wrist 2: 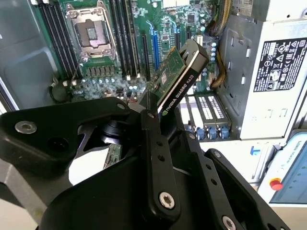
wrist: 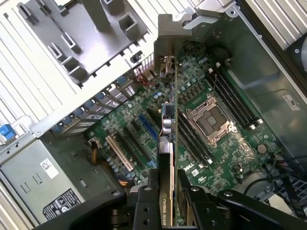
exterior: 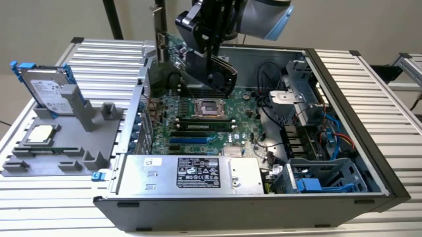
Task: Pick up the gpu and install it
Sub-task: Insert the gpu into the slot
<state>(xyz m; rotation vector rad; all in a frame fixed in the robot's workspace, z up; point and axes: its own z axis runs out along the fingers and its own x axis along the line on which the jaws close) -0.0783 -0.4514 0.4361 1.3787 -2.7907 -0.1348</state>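
The hand [wrist: 168, 191] pinched the gpu [wrist: 166, 139] between its fingers, 1 on each face, near the black cooler end. The card hung on edge above the motherboard [exterior: 197, 123] inside the open case [exterior: 343, 89], with its silver bracket [wrist: 165, 28] toward the case's slotted wall. It looked stiff and fairly light, yet fragile: the bare green board and its contact edge would likely not bear squeezing. The cooler block seemed the safest place to grip, though its smooth shell might slip.
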